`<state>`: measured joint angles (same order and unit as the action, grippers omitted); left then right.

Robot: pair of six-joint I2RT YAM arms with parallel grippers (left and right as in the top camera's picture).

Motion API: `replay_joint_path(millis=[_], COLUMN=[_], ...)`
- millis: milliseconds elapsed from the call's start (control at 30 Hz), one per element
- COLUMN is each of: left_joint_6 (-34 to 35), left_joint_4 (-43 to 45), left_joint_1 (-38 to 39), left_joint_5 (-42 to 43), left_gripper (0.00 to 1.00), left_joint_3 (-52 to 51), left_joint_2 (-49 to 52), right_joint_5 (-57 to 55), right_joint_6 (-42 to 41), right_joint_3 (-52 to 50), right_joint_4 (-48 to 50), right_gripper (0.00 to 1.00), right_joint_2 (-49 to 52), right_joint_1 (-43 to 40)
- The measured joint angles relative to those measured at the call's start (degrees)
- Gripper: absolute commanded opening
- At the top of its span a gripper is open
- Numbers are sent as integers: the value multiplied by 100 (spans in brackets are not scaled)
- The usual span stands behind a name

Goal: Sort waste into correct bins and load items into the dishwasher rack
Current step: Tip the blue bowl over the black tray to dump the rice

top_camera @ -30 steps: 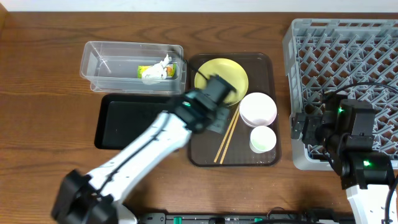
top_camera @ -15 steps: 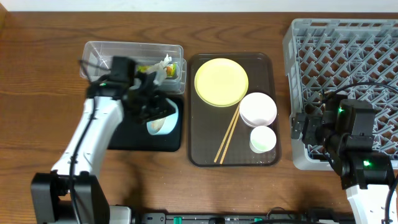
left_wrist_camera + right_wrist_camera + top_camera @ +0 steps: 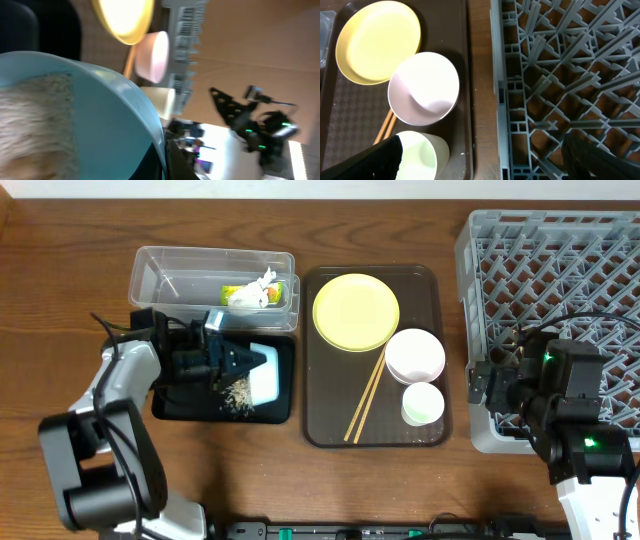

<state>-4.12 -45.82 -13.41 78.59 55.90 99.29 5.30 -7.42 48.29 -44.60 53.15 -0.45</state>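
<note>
A brown wooden table [image 3: 60, 260] fills the overhead view, with a white strip [image 3: 300, 188] beyond its far edge. The brown tray [image 3: 325, 425] lies mid-table and carries the plate [image 3: 356, 311], the pink bowl [image 3: 415, 355], the cup [image 3: 423, 403] and the chopsticks [image 3: 365, 405]. The rack [image 3: 560, 250] stands just right of the brown tray. Left of it at the far side sits the tub [image 3: 160, 280], holding the wrapper [image 3: 237, 293] and tissue [image 3: 262, 288]. Left of it at the near side, touching the tub, is the black tray [image 3: 275, 412].

Over the black tray, the left gripper [image 3: 225, 360] is clamped tight on the rim of the blue bowl [image 3: 262, 370], which is tipped on its side. Rice [image 3: 238, 392] lies scattered on the black tray beside the bowl, and the wrist view shows more inside it.

The right gripper [image 3: 485, 162] hangs over the rack's near left corner, fingers spread wide and holding nothing.
</note>
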Motion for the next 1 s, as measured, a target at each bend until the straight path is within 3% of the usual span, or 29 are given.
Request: replay_joint_path(millis=[267,800,1000], left_joint_6=[474,3571,4266], left_joint_4=[0,2,2], left_joint_1=[-15,-483,-654], left_joint_5=[789,999,1001], left_gripper=[6,6,6], left_joint_3=[0,0,0], left_joint_2=[348,348,348], right_joint_5=[0,0,0], right_joint_6=[0,0,0], right_joint_3=[0,0,0], right_joint_4=[-20,-83,-85], right_gripper=[99,99,99], right_joint_2=[0,0,-2], right_joint_1=[0,0,0])
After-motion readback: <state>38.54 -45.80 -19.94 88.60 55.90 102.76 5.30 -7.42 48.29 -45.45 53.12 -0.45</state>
